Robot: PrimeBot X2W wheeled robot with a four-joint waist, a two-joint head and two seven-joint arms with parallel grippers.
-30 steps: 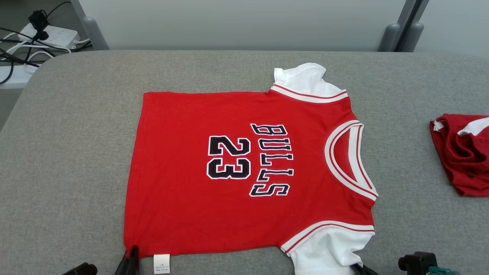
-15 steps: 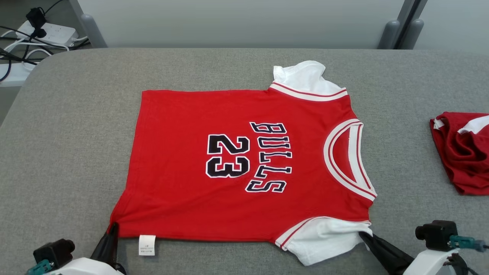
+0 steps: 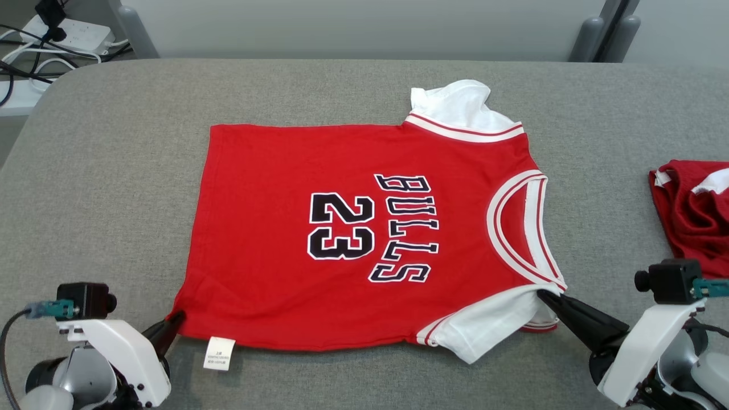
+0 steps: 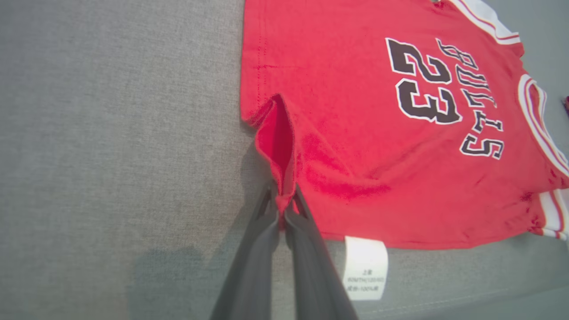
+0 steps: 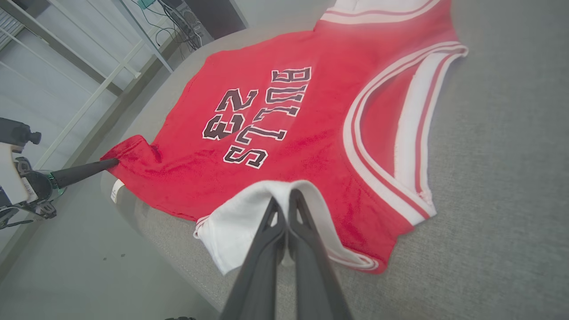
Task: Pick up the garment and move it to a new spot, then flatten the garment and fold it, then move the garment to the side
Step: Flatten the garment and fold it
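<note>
Well, the biggest thing is the table (image 3: 102, 171), a broad slab with rounded corners, covered in coarse grey woven cloth and taking up most of the head view. Spread across its middle lies the garment (image 3: 342, 296), a small red jersey of soft knit. It lies front up, with its hem toward the left of the frame and its neck toward the right. Black characters edged in white read BULLS and 23, turned sideways. The rounded neckline (image 3: 494, 225) carries white and red striped ribbing. Most of the jersey lies flat, though its lower edge is rumpled and drawn into a peak at each lower corner.

At the right edge of the frame, well apart from the jersey, sits a second garment (image 3: 692, 222), darker red with white trim and crumpled in a heap.

The left gripper (image 4: 281, 209), at the lower left of the head view, has its two long dark fingers pressed together on the lower hem corner. They pinch a fold of red cloth, and the hem gapes open just above them. The right gripper (image 5: 282, 202), at the lower right, is likewise clamped on the lower white sleeve (image 3: 490, 324), whose smooth fabric drapes around the fingertips.

A small white rectangular label (image 3: 219, 353) with fine print sticks out from the hem just beside the left fingers. In the upper left corner, off the table, a white power strip (image 3: 80, 37) lies among dark cables.
</note>
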